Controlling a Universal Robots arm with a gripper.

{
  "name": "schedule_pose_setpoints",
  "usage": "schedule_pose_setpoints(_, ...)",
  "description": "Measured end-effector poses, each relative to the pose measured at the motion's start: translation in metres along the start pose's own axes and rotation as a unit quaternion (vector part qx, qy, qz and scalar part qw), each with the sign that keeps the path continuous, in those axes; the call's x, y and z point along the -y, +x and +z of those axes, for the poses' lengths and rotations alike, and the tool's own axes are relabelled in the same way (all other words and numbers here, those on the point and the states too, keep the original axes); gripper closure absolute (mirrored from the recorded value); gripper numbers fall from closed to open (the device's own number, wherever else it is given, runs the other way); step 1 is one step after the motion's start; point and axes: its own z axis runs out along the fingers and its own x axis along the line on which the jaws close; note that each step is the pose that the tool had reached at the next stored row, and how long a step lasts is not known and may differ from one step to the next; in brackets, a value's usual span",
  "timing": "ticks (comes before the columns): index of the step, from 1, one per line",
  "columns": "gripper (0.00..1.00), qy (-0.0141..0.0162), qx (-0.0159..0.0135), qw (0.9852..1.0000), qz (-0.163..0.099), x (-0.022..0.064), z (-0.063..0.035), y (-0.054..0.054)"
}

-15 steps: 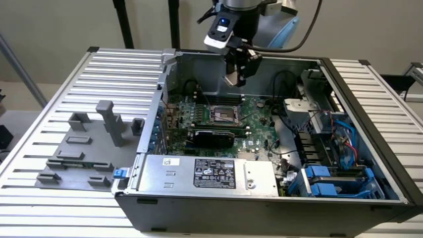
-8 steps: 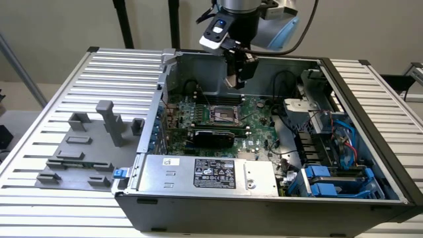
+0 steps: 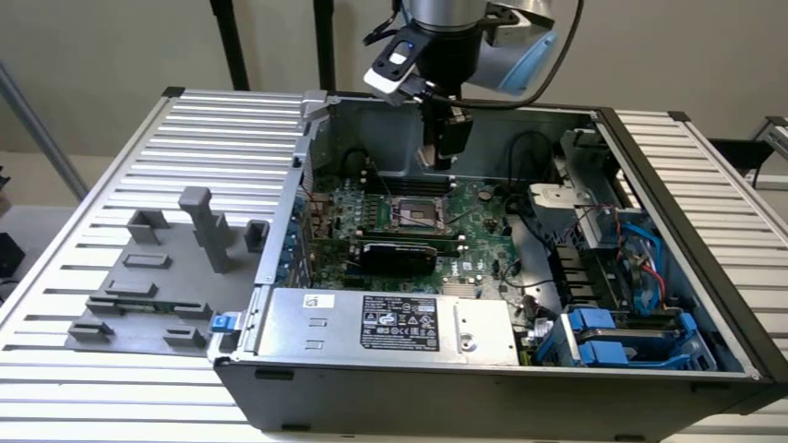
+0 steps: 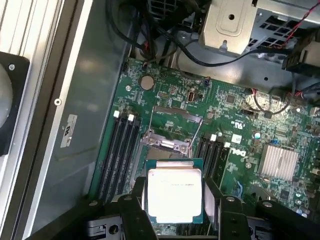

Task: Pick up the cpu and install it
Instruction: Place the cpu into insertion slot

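Carrying: the jaws have the cpu (image 4: 175, 194) pinched, silvery top up, and it hangs over the green motherboard (image 4: 235, 115) inside the open computer case (image 3: 689, 305).
Jaws: part-way open and closed onto the chip, with the black fingers (image 4: 134, 215) on two opposite edges. It looks like a firm, level hold.
Where the cpu is: in the air, clear of the board. It is near the cpu socket (image 4: 170, 135) but not squarely over it and not touching it.
Socket: the metal frame looks lifted and the seat looks bare. The contacts are too fine to make out.
Arm: the robot arm (image 3: 444, 37) reaches down from above into the case, close to its back wall.
Doing it well: my read is to keep the chip flat and its edges parallel to the socket's. Centre it over the seat, with no sideways drag and no pressing, since bent contacts are the danger. Mind the raised frame too.
Count on the board: one cpu, one socket, two banks of memory slots (image 4: 122, 150) flanking it, one coin cell (image 4: 146, 82) and one finned heatsink (image 4: 279, 162).
Count elsewhere: one power supply (image 3: 382, 323), two blue drive caddies (image 3: 615, 337), and one grey fixture (image 3: 148, 277) on the slatted tabletop (image 3: 209, 120).
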Motion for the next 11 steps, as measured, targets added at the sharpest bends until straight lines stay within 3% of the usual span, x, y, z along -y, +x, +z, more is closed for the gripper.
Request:
schedule_pose_setpoints(3,0.45,0.0049,0.0002,0.9999,0.015,0.0002,0.0028,0.0)
schedule_pose_setpoints(11,0.45,0.0127,0.0024,0.9978,0.066,0.0009,0.0117,0.0)
